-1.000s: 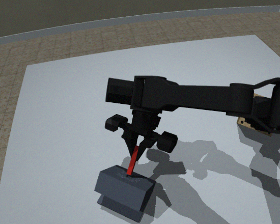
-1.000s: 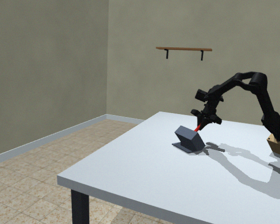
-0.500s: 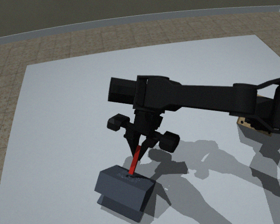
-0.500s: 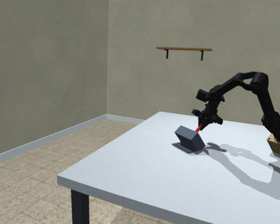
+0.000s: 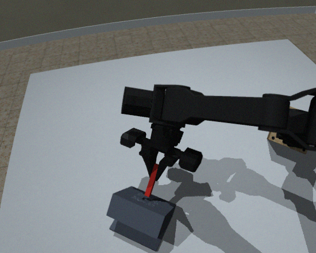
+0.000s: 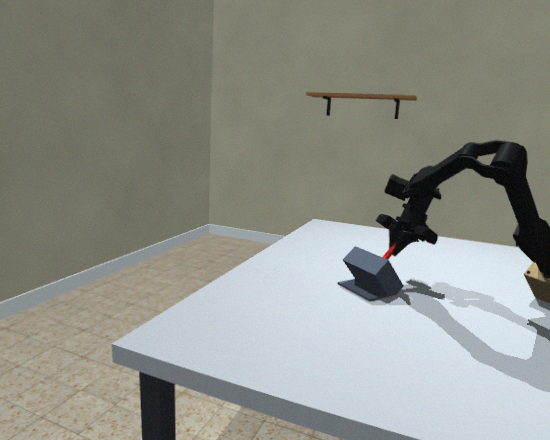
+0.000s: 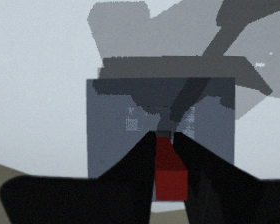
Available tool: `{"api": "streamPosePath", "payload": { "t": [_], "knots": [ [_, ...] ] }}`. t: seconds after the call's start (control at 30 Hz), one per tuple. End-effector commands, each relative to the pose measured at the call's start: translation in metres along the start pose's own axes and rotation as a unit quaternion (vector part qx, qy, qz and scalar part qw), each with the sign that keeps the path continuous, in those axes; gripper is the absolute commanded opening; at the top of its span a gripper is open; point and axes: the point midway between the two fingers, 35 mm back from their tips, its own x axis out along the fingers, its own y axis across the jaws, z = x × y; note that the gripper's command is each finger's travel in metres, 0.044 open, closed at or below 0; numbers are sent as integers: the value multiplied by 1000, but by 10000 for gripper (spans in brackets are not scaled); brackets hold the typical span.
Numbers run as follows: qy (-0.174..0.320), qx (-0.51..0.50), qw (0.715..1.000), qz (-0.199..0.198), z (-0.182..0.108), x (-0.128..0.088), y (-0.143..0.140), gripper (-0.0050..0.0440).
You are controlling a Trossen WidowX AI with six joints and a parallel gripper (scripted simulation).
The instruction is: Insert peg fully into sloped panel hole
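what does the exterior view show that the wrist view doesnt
Only the exterior view shows the whole arm, the wooden wall shelf, the tiled floor, a table leg and the sloped block's base plate on the table.

Only the wrist view looks straight down the red peg between the dark fingers, with the panel face-on and the peg's far end at the hole.

Both show the gripper shut on the peg, the peg's tip at the panel, and arm shadows on the white table.
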Motion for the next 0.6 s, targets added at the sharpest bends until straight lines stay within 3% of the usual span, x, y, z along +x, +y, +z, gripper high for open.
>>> {"api": "streamPosePath", "payload": {
  "t": [0.0, 0.57],
  "knots": [
    [3, -8, 1000, 2, -5, -1, 2, 0],
    [3, -8, 1000, 2, -4, -1, -1, 0]
  ]
}}
